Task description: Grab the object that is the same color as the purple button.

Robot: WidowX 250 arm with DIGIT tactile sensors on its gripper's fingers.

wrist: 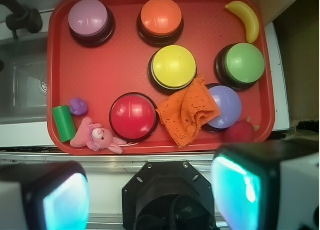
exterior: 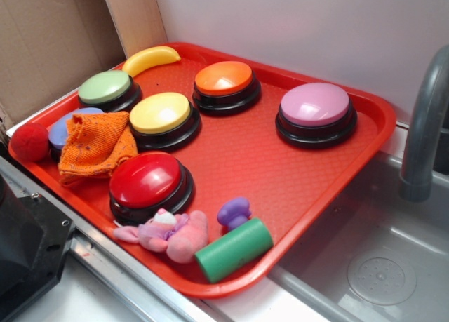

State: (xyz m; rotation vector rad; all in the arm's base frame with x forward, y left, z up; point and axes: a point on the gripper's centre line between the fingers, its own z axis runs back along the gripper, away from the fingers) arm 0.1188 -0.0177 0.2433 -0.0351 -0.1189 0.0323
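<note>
Fingers [wrist: 65, 200] fill the bottom corners of the wrist view as two blurred pads, spread wide apart and released, nothing between them. Gripper [wrist: 150, 200] hangs above the near edge of the red tray [wrist: 125, 64], well apart from everything on it. Exterior view shows no fingers at all; only a dark block at lower left, cut off by the frame edge, identity unclear.

Purple toy [exterior: 233, 212] lies in the lower middle of the exterior frame, just beside the green cylinder [exterior: 233, 250] and near the pink plush animal [exterior: 168, 234]. In the wrist view the same toy [wrist: 78, 105] sits at left, just above the cylinder [wrist: 64, 123]; its lumpy shape is too small to resolve there. Purple button [exterior: 316, 113] stands at right in the exterior view, upper left [wrist: 90, 19] in the wrist view, well apart from the toy.

Orange cloth [exterior: 95, 148] covers part of the periwinkle button [exterior: 66, 129]; the wrist view shows more of that dome [wrist: 226, 105] than the exterior does. Red ball [exterior: 29, 141] is plain in the exterior view, partly hidden behind a finger pad in the wrist view. Also on the tray: red button [exterior: 149, 184], yellow button [exterior: 161, 117], green button [exterior: 107, 90], orange button [exterior: 225, 83], banana [exterior: 150, 59]. Sink basin and grey faucet [exterior: 424, 125] lie at right, faucet cut off at the right edge.
</note>
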